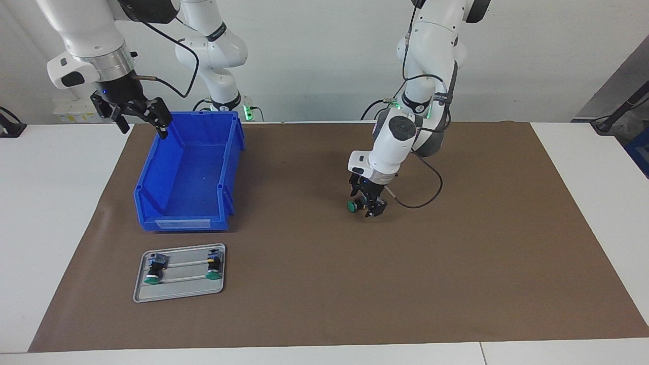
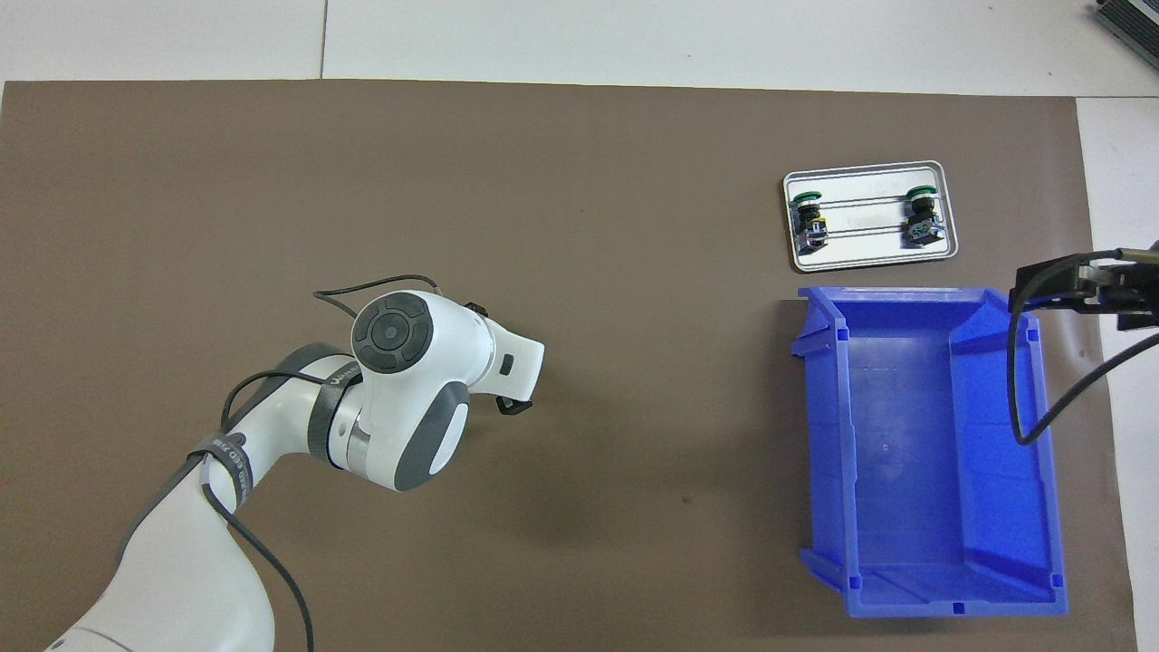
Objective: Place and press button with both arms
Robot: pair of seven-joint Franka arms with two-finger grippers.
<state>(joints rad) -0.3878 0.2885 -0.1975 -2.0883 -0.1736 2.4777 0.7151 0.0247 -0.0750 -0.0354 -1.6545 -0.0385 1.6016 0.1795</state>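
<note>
A green-capped button (image 1: 351, 206) lies low at the brown mat's middle, its cap pointing toward the right arm's end of the table. My left gripper (image 1: 369, 208) is down around its black body, fingers standing wide on either side; whether they touch it I cannot tell. In the overhead view the left wrist hides this button, and only two black fingertips show. My right gripper (image 1: 138, 115) hangs open and empty over the blue bin's end nearest the tray, seen also as the right gripper (image 2: 1077, 285) in the overhead view.
A blue bin (image 1: 152, 167) (image 2: 1023, 435) stands toward the right arm's end. Farther from the robots, a grey metal tray (image 1: 177, 291) (image 2: 869, 258) carries two more green-capped buttons (image 1: 153, 268) (image 1: 214, 266). A brown mat (image 1: 456, 263) covers the table.
</note>
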